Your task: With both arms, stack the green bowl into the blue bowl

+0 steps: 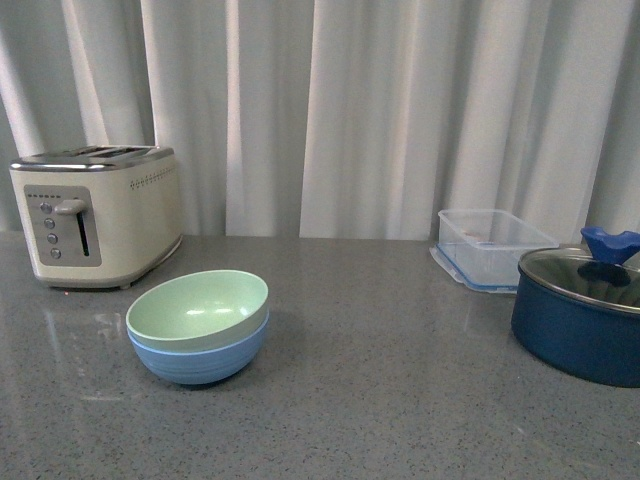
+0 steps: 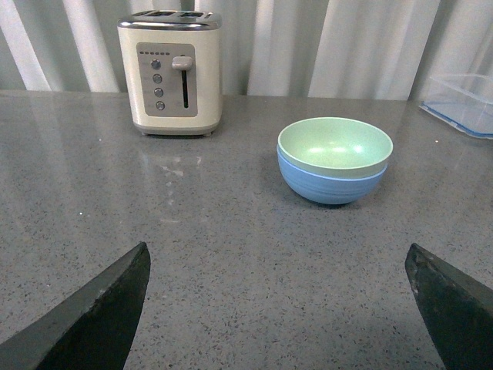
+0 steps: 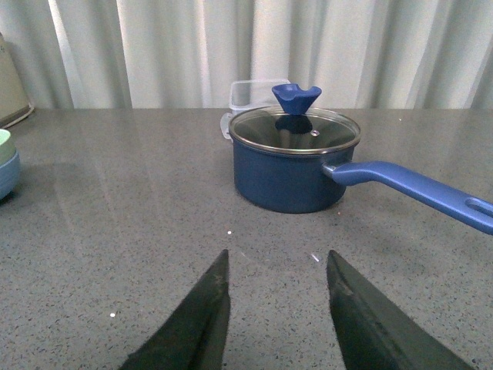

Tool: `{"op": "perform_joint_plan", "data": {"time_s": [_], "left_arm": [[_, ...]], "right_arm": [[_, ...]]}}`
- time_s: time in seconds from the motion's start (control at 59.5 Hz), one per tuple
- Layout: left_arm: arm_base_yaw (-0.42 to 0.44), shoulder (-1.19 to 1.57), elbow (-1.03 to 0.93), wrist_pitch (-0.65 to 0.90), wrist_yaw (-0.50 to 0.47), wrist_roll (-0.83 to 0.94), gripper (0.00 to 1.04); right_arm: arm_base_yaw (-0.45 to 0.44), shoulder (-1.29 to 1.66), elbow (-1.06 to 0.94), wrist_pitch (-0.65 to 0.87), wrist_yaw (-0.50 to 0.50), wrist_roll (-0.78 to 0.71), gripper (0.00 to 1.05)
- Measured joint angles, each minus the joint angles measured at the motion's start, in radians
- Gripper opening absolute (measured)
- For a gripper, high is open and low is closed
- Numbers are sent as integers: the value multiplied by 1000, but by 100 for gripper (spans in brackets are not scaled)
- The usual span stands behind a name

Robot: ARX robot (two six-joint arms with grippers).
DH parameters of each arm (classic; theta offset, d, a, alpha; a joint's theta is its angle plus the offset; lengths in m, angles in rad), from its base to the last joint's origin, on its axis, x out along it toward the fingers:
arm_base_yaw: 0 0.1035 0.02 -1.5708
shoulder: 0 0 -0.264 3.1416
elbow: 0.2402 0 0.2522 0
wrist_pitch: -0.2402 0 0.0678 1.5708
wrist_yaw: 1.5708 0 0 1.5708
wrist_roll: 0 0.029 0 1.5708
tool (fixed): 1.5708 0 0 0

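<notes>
Front view: green bowl [image 1: 198, 307] nested in blue bowl [image 1: 200, 358] on the surface, near toaster [image 1: 97, 213]. Left gripper [image 2: 281, 308] fingers wide, right gripper [image 3: 277, 316] narrower, both empty (stacking apparently complete); next, arms stay clear.

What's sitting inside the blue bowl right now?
The green bowl is nested in the blue bowl, its rim just above the blue rim. The green bowl looks empty. The blue bowl's interior is covered, so anything beneath the green one cannot be seen.
</notes>
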Motion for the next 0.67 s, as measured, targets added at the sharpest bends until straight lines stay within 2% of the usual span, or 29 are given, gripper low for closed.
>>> {"op": "perform_joint_plan", "data": {"time_s": [0.302,0.672], "left_arm": [[0,0,0,0,0,0,98],[0,0,0,0,0,0,98]], "right_arm": [[0,0,0,0,0,0,96],[0,0,0,0,0,0,95]]}}
